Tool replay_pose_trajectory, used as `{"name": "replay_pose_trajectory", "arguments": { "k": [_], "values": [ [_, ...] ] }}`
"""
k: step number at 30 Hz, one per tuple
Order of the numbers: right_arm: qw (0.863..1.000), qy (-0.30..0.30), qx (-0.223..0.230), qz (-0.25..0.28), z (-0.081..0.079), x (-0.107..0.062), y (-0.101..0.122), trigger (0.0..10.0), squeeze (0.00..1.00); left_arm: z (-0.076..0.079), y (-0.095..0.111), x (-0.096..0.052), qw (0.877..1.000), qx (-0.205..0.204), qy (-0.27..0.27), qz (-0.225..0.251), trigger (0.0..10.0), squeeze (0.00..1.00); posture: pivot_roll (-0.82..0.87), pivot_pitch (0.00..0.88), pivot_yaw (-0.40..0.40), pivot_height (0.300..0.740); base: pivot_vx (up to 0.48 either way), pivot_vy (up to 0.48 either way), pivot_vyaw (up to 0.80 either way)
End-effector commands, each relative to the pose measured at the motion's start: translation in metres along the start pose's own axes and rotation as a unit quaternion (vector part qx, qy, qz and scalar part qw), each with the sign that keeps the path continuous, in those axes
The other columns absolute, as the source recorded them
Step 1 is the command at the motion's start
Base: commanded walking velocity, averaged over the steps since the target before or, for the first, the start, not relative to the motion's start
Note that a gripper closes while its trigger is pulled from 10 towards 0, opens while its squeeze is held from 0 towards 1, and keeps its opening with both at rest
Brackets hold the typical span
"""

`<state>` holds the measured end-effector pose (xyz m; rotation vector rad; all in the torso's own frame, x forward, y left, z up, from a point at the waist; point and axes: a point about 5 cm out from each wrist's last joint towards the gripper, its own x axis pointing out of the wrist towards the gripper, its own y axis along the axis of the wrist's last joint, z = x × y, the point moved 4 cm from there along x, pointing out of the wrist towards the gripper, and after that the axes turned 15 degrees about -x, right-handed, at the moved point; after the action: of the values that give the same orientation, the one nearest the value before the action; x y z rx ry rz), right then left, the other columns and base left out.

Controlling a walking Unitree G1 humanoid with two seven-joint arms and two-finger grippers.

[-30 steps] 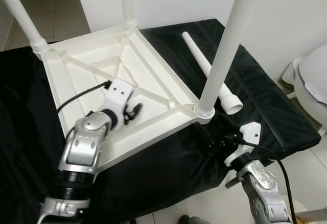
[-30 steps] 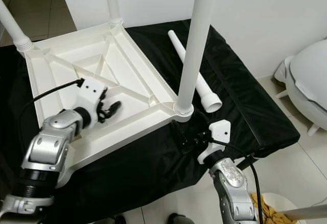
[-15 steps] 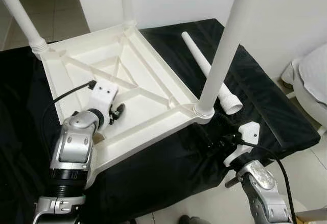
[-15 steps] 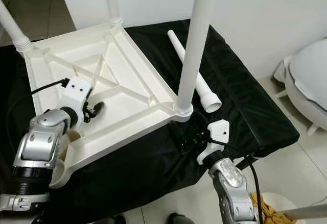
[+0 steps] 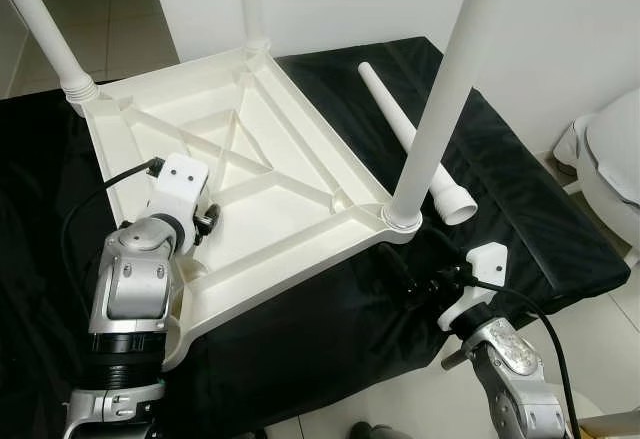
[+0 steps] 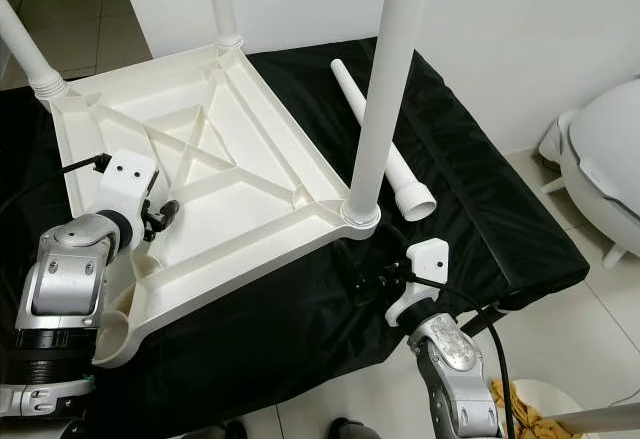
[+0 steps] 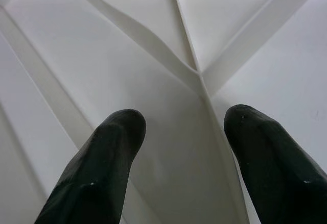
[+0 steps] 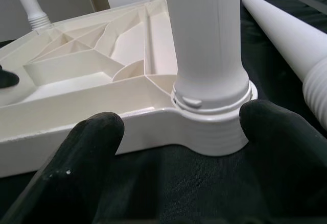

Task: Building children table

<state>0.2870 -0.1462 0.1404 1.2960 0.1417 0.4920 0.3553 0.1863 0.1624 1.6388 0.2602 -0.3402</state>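
Three legs stand in the upturned tabletop (image 5: pixel 250 159); the loose leg (image 5: pixel 415 149) lies centre-right. Both grippers—left (image 7: pixel 179 147), right (image 8: pixel 173 137)—have fingers spread, empty. Grasp the leg mid-shaft—seat it squarely in the lower-left socket.

Readable text: none can be made out in any view.
White plastic upturned tabletop (image 5: pixel 260 174): no lettering, label or number is seen on its ribbed underside.
White plastic screwed-in legs (image 5: pixel 440 109): plain, no markings are seen.
Loose white plastic tapered leg (image 5: pixel 410 139): plain, no markings are seen.
Black fabric cover (image 5: pixel 520 199): no tag or print is seen.
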Motion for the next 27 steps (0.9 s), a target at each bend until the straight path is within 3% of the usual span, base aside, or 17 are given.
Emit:
{"name": "replay_pose_trajectory", "arguments": {
  "k": [1,8,9,10,11,20,24,27],
  "values": [
    [1.0,0.003,-0.001,-0.002,0.002,0.001,0.0,10.0,0.0,-0.021,-0.007,-0.004,0.991,0.005,0.136,0.005,10.0,0.0,-0.06,0.139,0.036,0.74,0.0,0.0,0.0],
    [1.0,0.006,-0.014,0.0,0.009,0.005,0.003,10.0,0.0,-0.009,-0.01,-0.003,0.995,0.005,0.1,-0.019,10.0,0.0,-0.05,0.142,0.038,0.74,0.0,0.0,0.0],
    [1.0,0.006,-0.016,0.0,0.011,0.005,0.003,10.0,0.0,-0.008,-0.011,-0.003,0.995,0.013,0.095,-0.022,6.4,0.0,-0.05,0.145,0.041,0.74,0.0,0.0,0.0],
    [1.0,0.005,-0.018,0.0,0.012,0.006,0.003,10.0,0.0,-0.006,-0.011,-0.004,0.996,0.016,0.087,-0.02,4.0,0.0,-0.05,0.145,0.041,0.74,0.0,0.0,0.0],
    [1.0,0.003,-0.02,-0.001,0.014,0.007,0.004,10.0,0.0,-0.004,-0.011,-0.005,0.996,0.02,0.082,-0.016,0.0,0.0,-0.05,0.147,0.043,0.74,0.0,0.0,0.0],
    [0.999,-0.028,-0.029,-0.011,0.027,0.013,0.002,10.0,0.0,0.003,-0.011,-0.009,0.998,0.025,0.059,-0.022,0.0,0.0,-0.04,0.152,0.049,0.74,0.0,0.0,0.0],
    [0.997,-0.067,-0.038,-0.025,0.044,0.029,-0.002,10.0,0.0,0.008,-0.012,-0.012,0.998,0.03,0.048,-0.031,0.0,0.0,-0.03,0.161,0.05,0.74,0.0,0.0,0.0],
    [0.996,-0.074,-0.039,-0.027,0.047,0.033,-0.002,10.0,0.0,0.01,-0.013,-0.013,0.998,0.032,0.044,-0.034,0.0,0.0,-0.02,0.165,0.05,0.74,0.0,0.0,0.0]
  ]
}}
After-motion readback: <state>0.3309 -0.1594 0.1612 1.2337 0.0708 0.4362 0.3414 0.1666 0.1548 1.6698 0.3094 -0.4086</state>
